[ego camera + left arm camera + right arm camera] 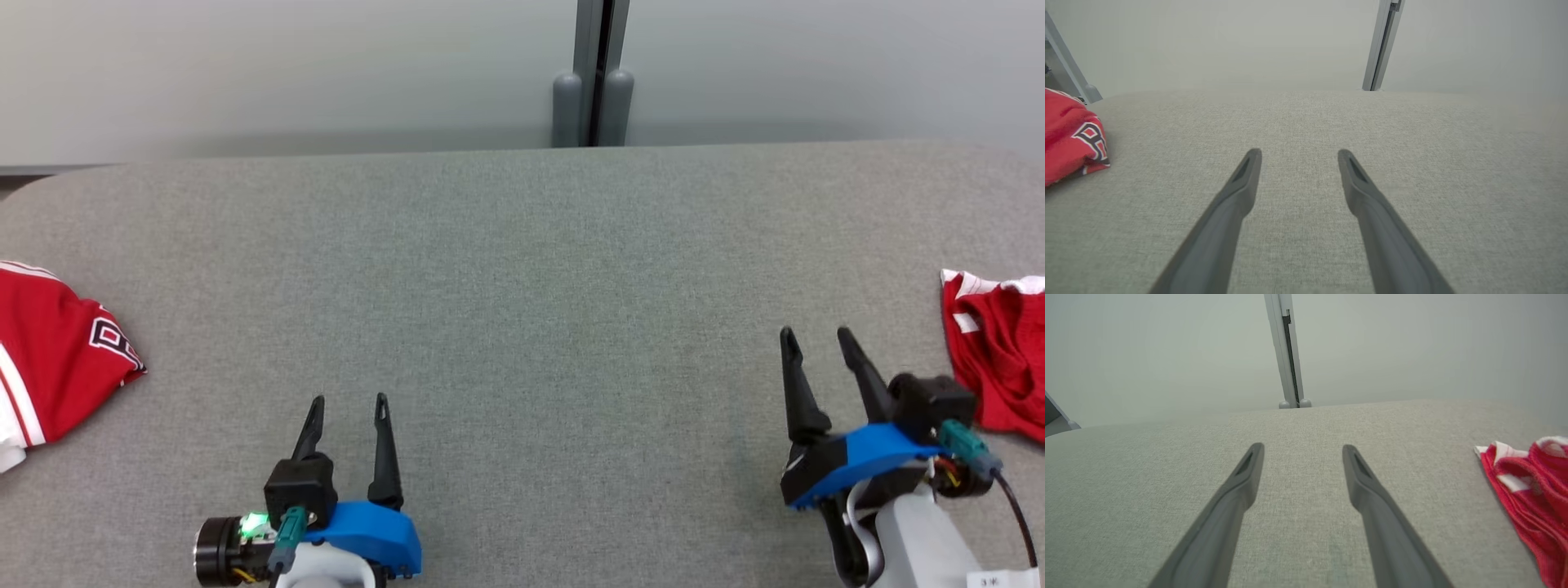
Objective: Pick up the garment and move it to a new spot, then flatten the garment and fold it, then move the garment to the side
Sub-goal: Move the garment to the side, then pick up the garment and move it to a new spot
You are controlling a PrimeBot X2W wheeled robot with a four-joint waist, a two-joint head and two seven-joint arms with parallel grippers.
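Surface: grey cloth-covered surface (522,269); mid part lay bare btwn the two arms.
L gripper: L gripper (349,399) sat at approx 7 o'clock in head view. Jaws stood wide apart w/ nothing btwn them, tips toward 12.
R gripper: R gripper (815,331) sat at approx 4 o'clock. Jaws also apart & empty, tips leaning a bit toward 11.
Garment, right: crumpled red garment (1000,367) w/ white trim lay at the 3 o'clock edge, just beside the R gripper, on its 3 o'clock side. It was bunched, not flat, & partly cut off by the frame.
Garment, left: red garment w/ logo (57,359) lay at the 9 o'clock edge, well apart from the L gripper. It looked smoother, poss. folded; couldn't tell for sure.
Done so far: prob. nothing on the crumpled one, which was not lifted, spread or folded. The logo one looked like it had been dealt w/ & set aside, but that's a guess.
Left to do: for the crumpled one, every step: pick up, shift toward centre, flatten, fold, move aside.
Stage: judged as the very start of a cycle, both arms free.
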